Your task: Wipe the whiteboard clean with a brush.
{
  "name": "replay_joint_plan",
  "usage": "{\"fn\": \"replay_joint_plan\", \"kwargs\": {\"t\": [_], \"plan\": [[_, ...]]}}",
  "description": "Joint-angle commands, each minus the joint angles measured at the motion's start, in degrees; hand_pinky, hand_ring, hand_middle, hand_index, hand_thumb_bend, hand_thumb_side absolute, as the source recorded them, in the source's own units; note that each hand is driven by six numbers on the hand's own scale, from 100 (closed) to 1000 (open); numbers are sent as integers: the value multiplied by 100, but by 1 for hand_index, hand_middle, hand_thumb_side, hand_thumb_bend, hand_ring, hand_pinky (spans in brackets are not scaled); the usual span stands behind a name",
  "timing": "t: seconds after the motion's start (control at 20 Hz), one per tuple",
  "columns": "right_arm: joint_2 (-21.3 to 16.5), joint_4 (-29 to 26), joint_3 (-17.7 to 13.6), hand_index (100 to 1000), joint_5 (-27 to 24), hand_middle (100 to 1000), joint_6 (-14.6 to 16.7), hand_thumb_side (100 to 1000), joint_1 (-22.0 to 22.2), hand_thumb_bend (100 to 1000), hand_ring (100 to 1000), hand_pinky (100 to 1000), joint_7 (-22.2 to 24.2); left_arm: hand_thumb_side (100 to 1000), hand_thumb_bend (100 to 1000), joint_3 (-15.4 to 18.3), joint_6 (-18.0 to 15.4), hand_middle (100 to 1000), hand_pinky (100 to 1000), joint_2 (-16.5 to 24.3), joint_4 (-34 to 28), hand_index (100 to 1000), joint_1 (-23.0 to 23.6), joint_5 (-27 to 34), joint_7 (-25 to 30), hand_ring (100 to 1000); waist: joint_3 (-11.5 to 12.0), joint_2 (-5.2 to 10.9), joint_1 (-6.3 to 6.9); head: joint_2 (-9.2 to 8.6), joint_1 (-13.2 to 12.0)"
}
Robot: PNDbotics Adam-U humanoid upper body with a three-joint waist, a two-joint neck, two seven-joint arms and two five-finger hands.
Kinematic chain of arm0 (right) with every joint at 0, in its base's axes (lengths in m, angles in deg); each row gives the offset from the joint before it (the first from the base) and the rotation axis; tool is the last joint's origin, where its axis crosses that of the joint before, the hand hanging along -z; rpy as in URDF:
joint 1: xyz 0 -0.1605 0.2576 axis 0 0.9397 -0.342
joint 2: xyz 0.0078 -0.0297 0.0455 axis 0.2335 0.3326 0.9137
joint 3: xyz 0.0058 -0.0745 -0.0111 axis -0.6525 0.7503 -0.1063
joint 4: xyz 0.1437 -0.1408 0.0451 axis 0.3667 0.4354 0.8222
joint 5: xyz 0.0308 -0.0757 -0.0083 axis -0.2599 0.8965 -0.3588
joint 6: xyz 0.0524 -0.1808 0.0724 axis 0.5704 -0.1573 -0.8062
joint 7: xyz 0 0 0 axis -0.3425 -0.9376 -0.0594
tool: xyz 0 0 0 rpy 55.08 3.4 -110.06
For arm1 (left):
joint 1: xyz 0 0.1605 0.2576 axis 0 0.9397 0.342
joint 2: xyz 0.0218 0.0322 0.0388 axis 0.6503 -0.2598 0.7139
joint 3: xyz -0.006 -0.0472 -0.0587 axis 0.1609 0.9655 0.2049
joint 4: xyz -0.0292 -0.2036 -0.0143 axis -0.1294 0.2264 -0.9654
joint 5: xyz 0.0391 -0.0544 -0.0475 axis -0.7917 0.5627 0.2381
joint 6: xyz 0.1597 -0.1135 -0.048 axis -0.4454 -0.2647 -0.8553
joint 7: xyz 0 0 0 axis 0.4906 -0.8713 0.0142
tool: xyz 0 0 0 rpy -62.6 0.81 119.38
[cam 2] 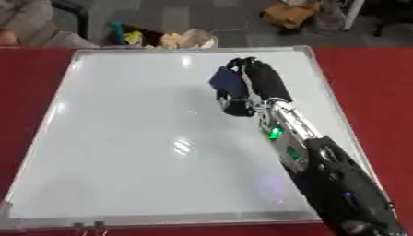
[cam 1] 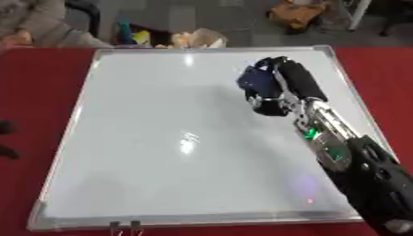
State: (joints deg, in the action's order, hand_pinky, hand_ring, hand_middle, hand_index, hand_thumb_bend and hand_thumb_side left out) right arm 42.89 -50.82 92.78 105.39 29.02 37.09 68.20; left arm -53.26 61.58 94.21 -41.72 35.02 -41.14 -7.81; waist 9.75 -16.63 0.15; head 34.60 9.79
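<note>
Red covering spreads over the desk (cam 1: 32, 83), and on it lies a large whiteboard (cam 1: 161, 138) with a thin silver frame and rounded corners, its glossy white face catching soft glare spots near the middle and far edge. No marks can be made out on its surface. Beyond the far edge, grey floor and a clutter of yellowish and tan items show only as vague shapes.

From the lower right, the right arm, black with silver joints and a small green light at the wrist, reaches across the board. Its right hand (cam 1: 278, 87) has its fingers curled round a dark blue brush (cam 1: 256, 79), which sits over the board's upper right part. Most of the brush is hidden by the fingers, so only a rounded blue block shows; it is held clear of the board.

At the near edge of the frame, two small grey clips (cam 1: 125, 225) are partly cut off.
</note>
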Motion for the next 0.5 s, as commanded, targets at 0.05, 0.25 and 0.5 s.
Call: {"fn": "replay_joint_plan", "kwargs": {"t": [0.05, 0.25, 0.5], "plan": [[-121, 160, -163, 789, 16, 475, -78, 201, -143, 117, 465, 238, -233, 950, 244, -5, -17, 544, 414, 44, -96, 604, -78, 13, 30, 687, 23, 78, 9, -83, 28], [-126, 416, -299, 788, -42, 472, -171, 206, -192, 109, 465, 238, -501, 949, 244, -11, -22, 544, 415, 52, -95, 604, -96, 13, 37, 687, 58, 70, 6, -110, 36], [-122, 765, -427, 785, -146, 469, -255, 222, -226, 100, 466, 239, -805, 948, 245, -13, -26, 544, 415, 59, -94, 604, -107, 13, 37, 687, 96, 67, 1, -133, 43]]}}
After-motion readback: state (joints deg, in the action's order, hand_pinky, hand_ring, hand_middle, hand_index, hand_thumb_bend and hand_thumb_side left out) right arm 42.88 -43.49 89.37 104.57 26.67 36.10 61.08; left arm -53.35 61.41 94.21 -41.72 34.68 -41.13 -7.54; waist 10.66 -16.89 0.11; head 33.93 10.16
